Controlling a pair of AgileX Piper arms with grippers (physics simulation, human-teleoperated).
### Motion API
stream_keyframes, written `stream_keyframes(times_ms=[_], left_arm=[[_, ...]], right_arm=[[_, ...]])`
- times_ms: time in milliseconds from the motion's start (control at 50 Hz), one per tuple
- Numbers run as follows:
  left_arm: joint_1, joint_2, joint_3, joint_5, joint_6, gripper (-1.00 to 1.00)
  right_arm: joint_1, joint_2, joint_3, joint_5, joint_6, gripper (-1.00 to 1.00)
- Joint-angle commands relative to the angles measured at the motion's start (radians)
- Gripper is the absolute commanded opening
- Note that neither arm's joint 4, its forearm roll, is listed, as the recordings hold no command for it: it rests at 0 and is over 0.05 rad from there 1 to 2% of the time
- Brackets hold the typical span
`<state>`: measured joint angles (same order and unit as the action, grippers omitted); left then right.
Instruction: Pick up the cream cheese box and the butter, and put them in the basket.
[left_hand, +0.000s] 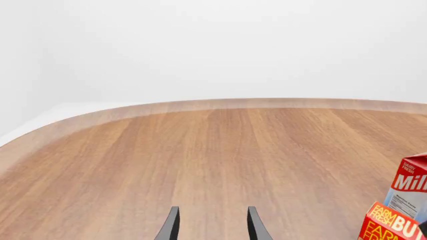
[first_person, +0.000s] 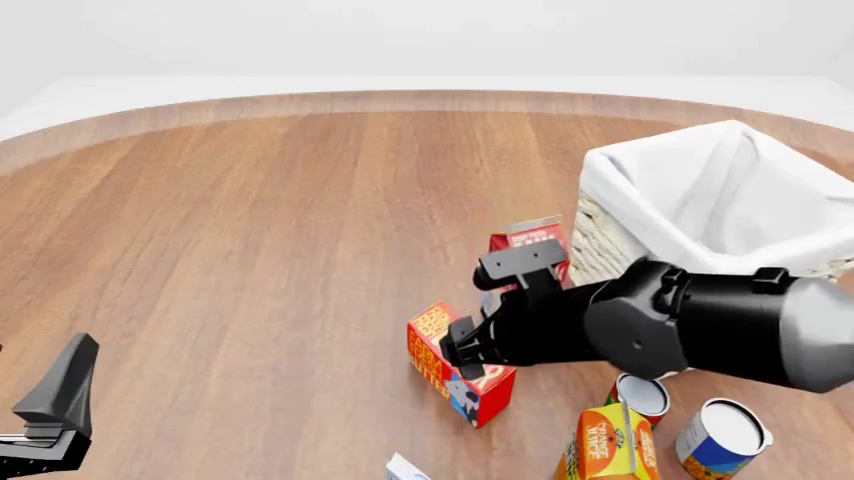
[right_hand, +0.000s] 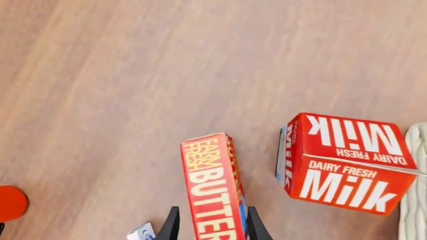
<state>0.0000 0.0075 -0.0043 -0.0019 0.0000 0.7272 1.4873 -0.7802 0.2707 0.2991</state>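
Warm brown wood planking covers the straight-edged table (first_person: 240, 250), set against plain white walls. Above it, the right gripper (right_hand: 208, 227) points down with its two dark fingers spread to either side of the butter (right_hand: 212, 187), a red and orange oblong carton with big white lettering, lying flat between the jaws; whether the pads press its sides cannot be told. Just beyond the jaws and to one side stands the taller red milk carton (right_hand: 347, 165), close to the butter but apart from it. Past the milk rises the basket (first_person: 707, 200), large, squarish, of whitish wicker with a white cloth lining folded over its rim. Nearer than the jaws, a corner of the cream cheese box (first_person: 404, 468), small, white with blue marks, shows at the frame edge. An orange-yellow juice carton (first_person: 611, 442) and two closed tin cans (first_person: 721, 435) crowd the near side under the right arm. The left gripper (left_hand: 210, 225) hovers well off over bare wood, jaws parted and holding nothing.
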Motion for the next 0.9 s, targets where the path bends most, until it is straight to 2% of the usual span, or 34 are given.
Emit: stream_keyframes(times_ms=[20,160,900], left_arm=[[0.000,0.000,0.000,0.000,0.000,1.00],[0.000,0.000,0.000,0.000,0.000,1.00],[0.000,0.000,0.000,0.000,0.000,1.00]], right_arm=[[-0.004,0.020,0.009,-0.016,-0.001,1.00],[-0.007,0.039,0.006,-0.027,-0.010,1.00],[0.022,0.114,0.094,-0.172,0.058,1.00]])
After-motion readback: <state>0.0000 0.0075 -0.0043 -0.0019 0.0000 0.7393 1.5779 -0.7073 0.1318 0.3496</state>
